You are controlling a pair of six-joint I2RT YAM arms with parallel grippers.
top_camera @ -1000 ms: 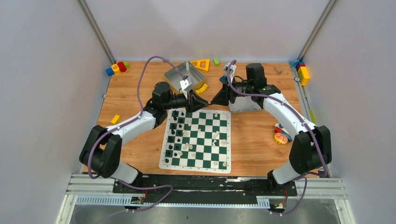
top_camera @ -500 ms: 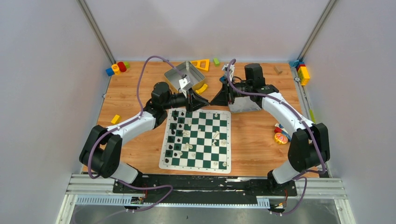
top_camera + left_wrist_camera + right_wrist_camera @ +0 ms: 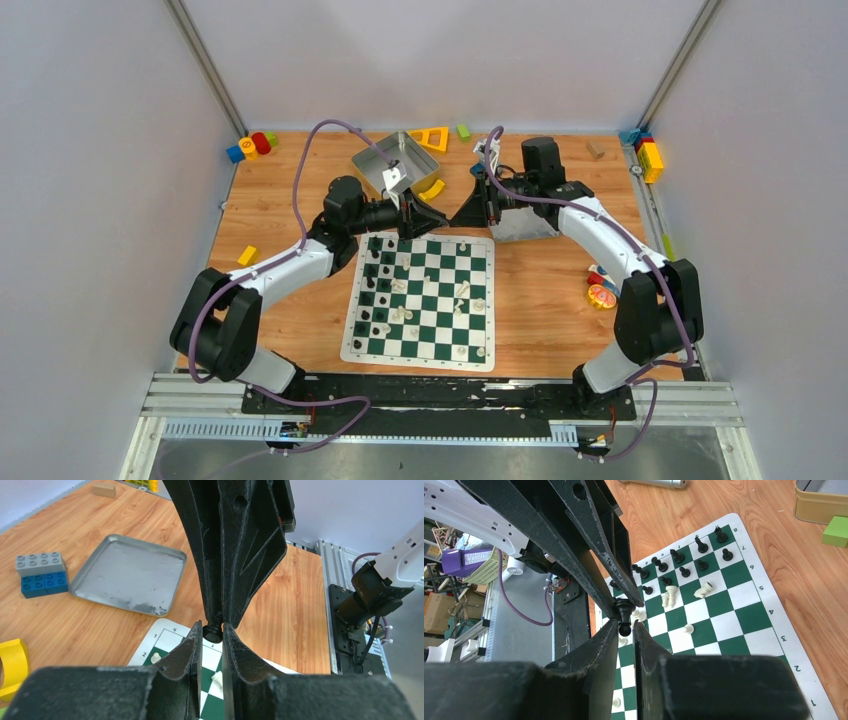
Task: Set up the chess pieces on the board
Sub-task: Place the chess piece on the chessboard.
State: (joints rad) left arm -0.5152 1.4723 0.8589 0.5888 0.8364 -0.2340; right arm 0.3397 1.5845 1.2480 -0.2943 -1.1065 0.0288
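Note:
A black pawn hangs in the air over the far edge of the board, between the two grippers, which meet tip to tip. My left gripper is shut on the pawn's base. My right gripper comes from the opposite side, and its jaws have closed in on the pawn's round head, with barely a sliver of gap on one side. From above, the left gripper and the right gripper almost touch. Black chess pieces stand along the board's left columns. White pieces lie scattered, some tipped over.
A deep grey tin sits behind the left gripper, and a flat grey tray lies under the right arm. Yellow blocks and other toy bricks line the back edge. More toys lie at the right.
The right gripper's jaws have narrowed around the pawn's head and its arm has edged slightly left. The left arm and its grip have stayed the same.

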